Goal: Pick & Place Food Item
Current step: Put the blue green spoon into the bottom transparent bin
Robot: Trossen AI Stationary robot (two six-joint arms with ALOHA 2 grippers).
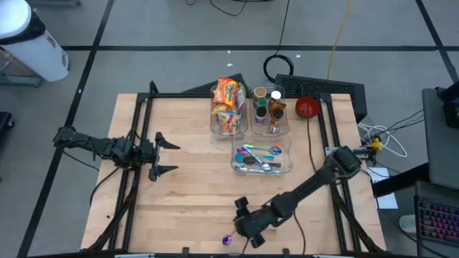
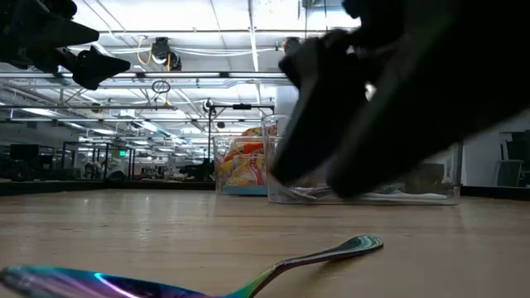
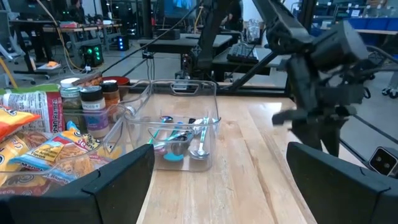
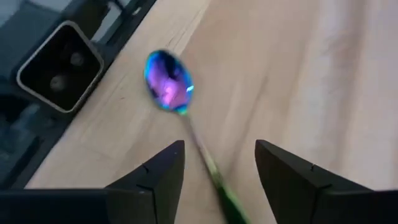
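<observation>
Right gripper [image 4: 219, 163] is low over the near edge of the table [image 1: 186, 179], fingers apart and straddling the handle of the iridescent spoon [image 4: 169, 87]. Not clenched on anything: the spoon lies flat on the wood, bowl pointing toward the table edge and the black camera housing [image 4: 59, 65] there, handle running back between my fingers. In the high view the spoon's bowl [image 1: 227, 240] shows just beside my gripper [image 1: 247, 228], close to the near edge.

Left gripper [image 1: 166, 153] is parked over the left part of the table, jaws wide open, holding nothing.

Note: the task says food item, but what's under me is a spoon. Actual food, the snack packets [image 1: 227, 100] in one clear bin and the spice jars [image 1: 267, 104] in the next, sits at the far side, well apart from me. A third bin [image 1: 285, 166], closer to me, holds more spoons.

How I'd do this grasp well:
- The handle is thin and flat on the wood, so my fingertips likely need to come right down to the surface before closing, or I'll pinch air.
- Centre the handle between my fingers first; it looks slightly off toward one finger in the wrist view.
- Close slowly. A slick metal handle may squirt sideways or pivot.
- Grip nearer the neck than the handle tip, so the bowl's weight doesn't swing it.
- Lift straight up. The edge is near, so a nudge could push it off.
</observation>
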